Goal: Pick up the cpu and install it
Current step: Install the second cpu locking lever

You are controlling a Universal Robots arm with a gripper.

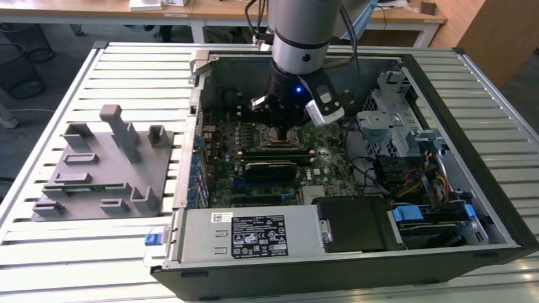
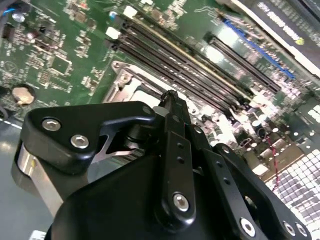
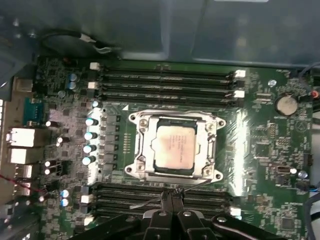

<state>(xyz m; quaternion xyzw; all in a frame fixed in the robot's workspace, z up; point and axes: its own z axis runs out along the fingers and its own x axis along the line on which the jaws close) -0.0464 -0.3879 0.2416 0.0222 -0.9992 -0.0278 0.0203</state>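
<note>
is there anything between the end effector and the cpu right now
Nothing visible does. In the first wrist view the cpu lies flat in the socket frame on the motherboard, its metal top uncovered. The end effector hangs just beside the socket, over the memory slots, its tips together.

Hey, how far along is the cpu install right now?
Mostly done, it seems: in the first wrist view the cpu already lies flat inside the socket frame on the motherboard. The gripper hovers beside the socket with fingers together, holding nothing. The grey tray outside the case shows no chip. Whether the socket is latched, I cannot tell.
</note>
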